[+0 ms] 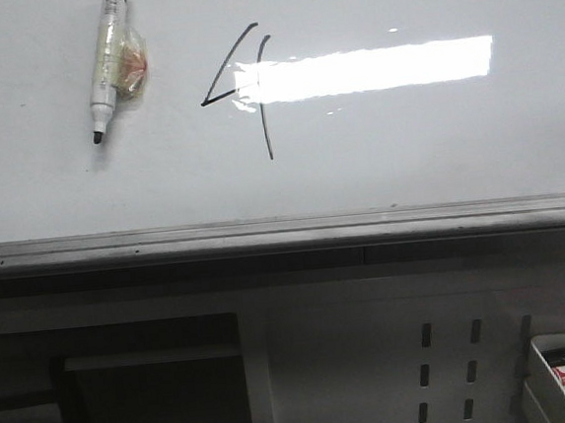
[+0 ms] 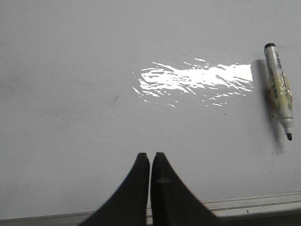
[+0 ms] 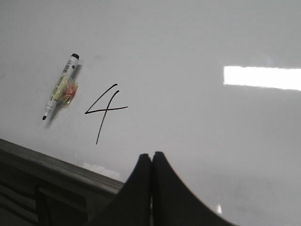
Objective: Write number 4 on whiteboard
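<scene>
One number 4 (image 1: 244,88) stands drawn in thin black strokes on the whiteboard (image 1: 435,149), left of centre in the front view, its crossbar running into the bright rectangular light reflection (image 1: 369,69). Just left of it a marker (image 1: 107,63) lies on the board, uncapped, dark tip towards the grey ledge (image 1: 284,233); a lump of yellowish tape with something pink in it sticks to the barrel. Neither arm shows in the front view. Each wrist view shows its own jaws pressed together and holding nothing: the left gripper (image 2: 151,155) hovers near the ledge with the marker off to one side, the right gripper (image 3: 151,155) with both the 4 and the marker in sight. Below the ledge sits a perforated white panel (image 1: 445,375), and beside it a white tray (image 1: 544,367) holding what look like more markers.
</scene>
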Tool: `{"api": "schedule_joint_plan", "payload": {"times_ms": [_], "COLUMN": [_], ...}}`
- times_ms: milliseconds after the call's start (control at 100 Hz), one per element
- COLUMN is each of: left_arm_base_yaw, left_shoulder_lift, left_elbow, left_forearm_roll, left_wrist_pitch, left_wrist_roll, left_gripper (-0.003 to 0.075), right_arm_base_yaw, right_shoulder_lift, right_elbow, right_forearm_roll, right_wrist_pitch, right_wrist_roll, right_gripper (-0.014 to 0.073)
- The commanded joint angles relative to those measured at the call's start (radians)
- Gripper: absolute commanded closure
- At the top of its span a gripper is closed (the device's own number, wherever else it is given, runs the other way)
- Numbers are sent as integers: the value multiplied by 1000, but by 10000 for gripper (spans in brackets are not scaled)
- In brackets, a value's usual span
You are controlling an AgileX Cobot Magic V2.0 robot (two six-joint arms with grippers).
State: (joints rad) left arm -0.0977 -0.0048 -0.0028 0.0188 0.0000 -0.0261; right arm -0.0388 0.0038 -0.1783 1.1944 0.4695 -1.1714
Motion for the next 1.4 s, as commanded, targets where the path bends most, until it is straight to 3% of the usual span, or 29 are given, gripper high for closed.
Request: {"api": "schedule_joint_plan", "payload": {"times_ms": [0,520,650,700,750,870,920,1060,1390], "left_arm_base_yaw": [2,2,2,2,2,2,2,2,2], "left_shoulder_lift": [-28,-28,-28,-28,-28,-28,-28,-28,-28], "left_elbow": [29,29,29,29,29,29,29,29,29], "left_forearm_roll": [-8,-8,-8,-8,-8,-8,-8,-8,-8], "left_wrist_pitch": [-69,-69,-69,-69,-69,-69,-69,-69,-69], "left_wrist_roll": [-13,-13,-13,-13,-13,-13,-13,-13,-13], "left_gripper": [741,741,741,741,741,741,741,741,741], "right_arm_base_yaw": [-4,-4,-4,-4,-4,-4,-4,-4,-4], "right_shoulder_lift": [13,13,13,13,13,17,17,15,-35], "right_elbow": [-26,-26,-26,-26,-26,-26,-26,11,187], "right_forearm_roll": [31,31,1,-77,-263,-741,-893,-1163,-1237], "right_wrist_pitch": [-39,-39,-106,-140,-172,-232,-247,-344,-441], "right_wrist_roll": [-9,-9,-2,41,161,604,693,849,902], "right_gripper": [659,659,659,659,659,659,659,659,659]}}
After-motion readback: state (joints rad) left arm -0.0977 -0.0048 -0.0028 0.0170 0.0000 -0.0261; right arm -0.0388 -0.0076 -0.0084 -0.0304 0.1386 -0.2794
